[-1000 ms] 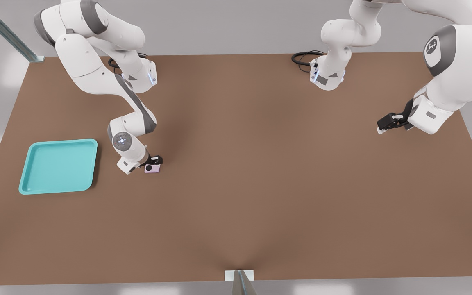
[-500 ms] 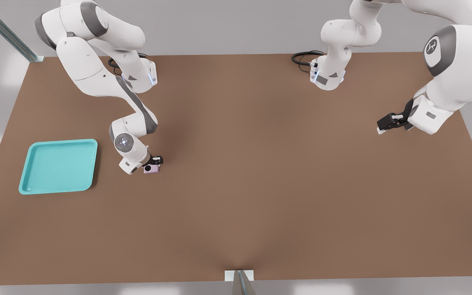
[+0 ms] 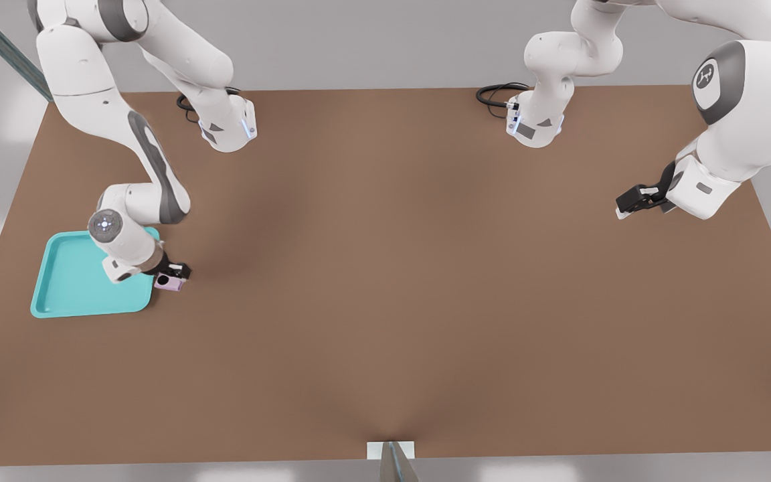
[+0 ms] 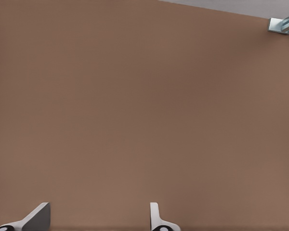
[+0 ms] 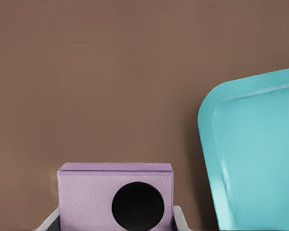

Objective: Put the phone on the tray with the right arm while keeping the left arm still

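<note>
Phone point(image 3: 171, 283) carried toward tray point(image 3: 71, 294) since the earlier frame.
Gripper point(image 3: 173, 274), fingers clamped on phone, now beside tray's edge; brown table point(image 3: 425, 301), grey surroundings.

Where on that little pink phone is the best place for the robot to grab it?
Across its two opposite side edges, coming from above. The phone is a small flat-sided slab, so two fingers can pinch parallel faces. That is how the gripper holds it now, lifted beside the tray, lens face left uncovered.
</note>
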Motion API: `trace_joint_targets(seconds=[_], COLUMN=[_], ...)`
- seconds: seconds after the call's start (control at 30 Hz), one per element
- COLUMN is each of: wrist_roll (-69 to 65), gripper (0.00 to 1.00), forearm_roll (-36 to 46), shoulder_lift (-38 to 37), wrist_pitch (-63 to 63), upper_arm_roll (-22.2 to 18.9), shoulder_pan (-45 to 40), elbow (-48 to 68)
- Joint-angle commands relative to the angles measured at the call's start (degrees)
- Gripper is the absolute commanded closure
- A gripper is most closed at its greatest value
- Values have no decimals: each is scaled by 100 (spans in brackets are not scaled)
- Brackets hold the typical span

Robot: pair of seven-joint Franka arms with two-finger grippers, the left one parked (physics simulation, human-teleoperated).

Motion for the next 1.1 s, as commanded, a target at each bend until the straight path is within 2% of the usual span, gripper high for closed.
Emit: trace_joint_targets(seconds=[0.0,0.2,0.23,0.4,0.43,0.47,0.5,0.53,0.57,0.6,0.63,0.67,0.77,0.83,0.93,1.07], wrist_roll=[-2457,-4058,-4066,-4093,-4049,-3882,-3198,-2257,-1580,-1421,-1597,-1588,-1614,-1641,-1641,-1439], gripper=[19,18,0,0,0,0,0,0,0,0,0,0,1,0,0,0], forearm_roll=[-1,8,8,8,43,263,289,254,272,806,1054,1054,1063,1063,1063,1098], shoulder_lift=[-6,213,275,231,29,-33,-6,-15,-418,-796,-920,-464,-331,-516,-991,-982], wrist_pitch=[-78,-42,-42,-104,-568,-2184,-3574,-4269,-4955,-5122,-5184,-5754,-5914,-5685,-5632,-5580], upper_arm_roll=[1,-8,-8,36,334,844,1301,1653,1260,-1191,-1405,-1949,-2012,-2328,-2372,-2346], shoulder_pan=[-413,-1627,-1697,-1697,-1697,-1688,-1495,-1118,-153,2010,2144,2784,2873,3181,3207,3251], elbow=[51,183,210,535,1008,2273,3442,4234,4604,4622,4516,5060,5272,5000,4745,4710])
